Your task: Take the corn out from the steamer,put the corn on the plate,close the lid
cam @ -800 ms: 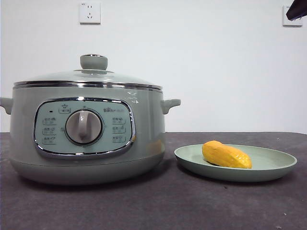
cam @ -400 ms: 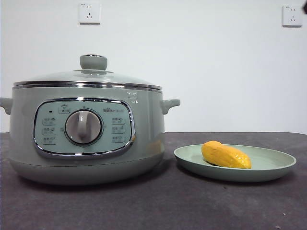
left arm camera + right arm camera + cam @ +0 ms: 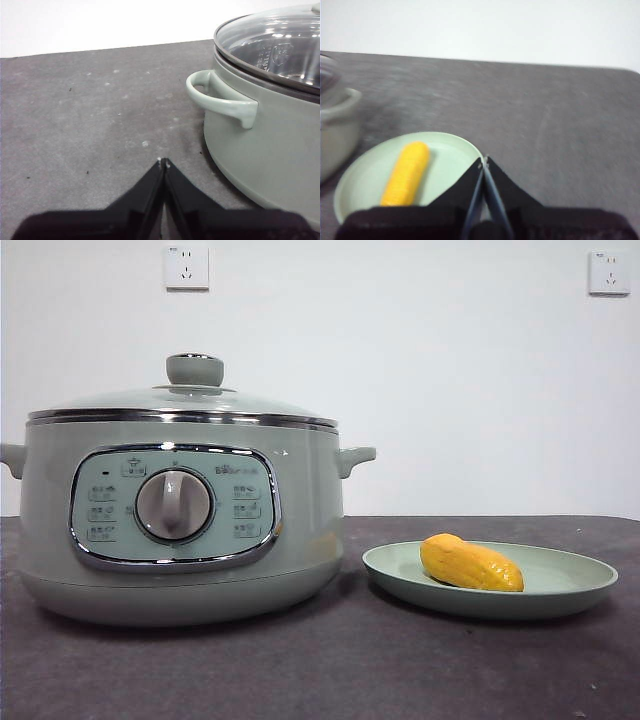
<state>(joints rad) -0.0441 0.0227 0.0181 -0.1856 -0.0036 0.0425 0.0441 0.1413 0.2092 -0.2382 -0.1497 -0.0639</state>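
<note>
The pale-green steamer (image 3: 180, 520) stands at the left in the front view with its glass lid (image 3: 190, 400) seated on it. The corn (image 3: 470, 563) lies on the pale-green plate (image 3: 570, 585) to the steamer's right. Neither arm shows in the front view. My left gripper (image 3: 163, 162) is shut and empty above the table, beside the steamer's side handle (image 3: 220, 97). My right gripper (image 3: 484, 160) is shut and empty, short of the plate, to the right of the corn (image 3: 409, 172).
The dark grey table top (image 3: 350, 670) runs to a white wall with two sockets (image 3: 187, 267). The steamer's edge (image 3: 335, 125) shows in the right wrist view.
A black arm tip at the top right corner one second ago has left the front view. The steamer, lid, plate and corn have not moved.
</note>
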